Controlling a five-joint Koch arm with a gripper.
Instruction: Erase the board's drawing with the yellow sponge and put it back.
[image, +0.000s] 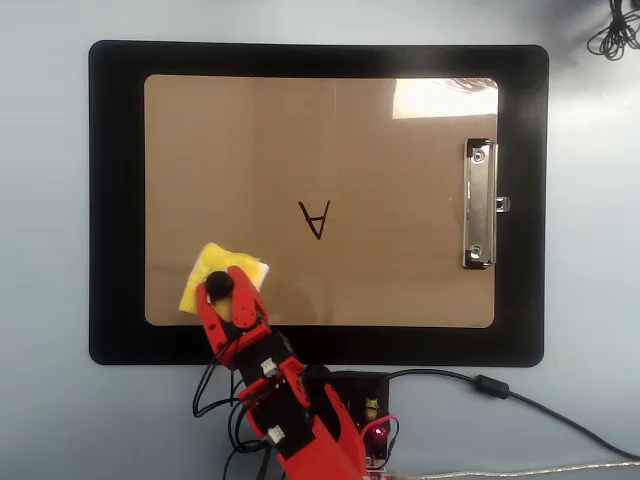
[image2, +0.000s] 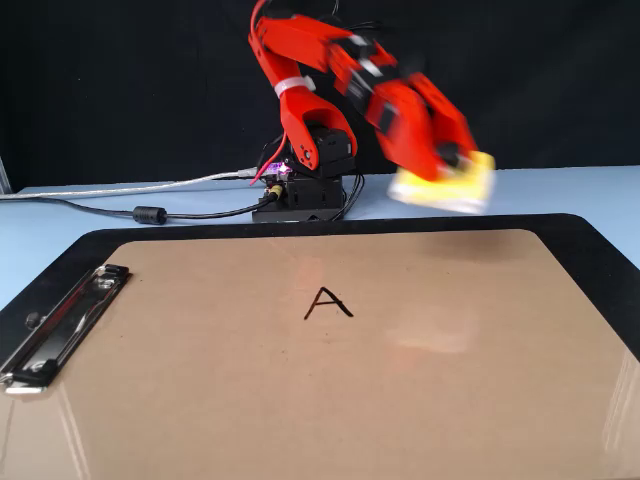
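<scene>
Overhead view shows the claw (image: 222, 292) clamped on the round black knob of the yellow sponge (image: 211, 270), which hangs in the air above the board (image: 400, 260), well apart from the drawing (image: 315, 219). The sponge looks light and soft, likely to flex if pressed; the stiff knob seems the right place to hold it.
</scene>
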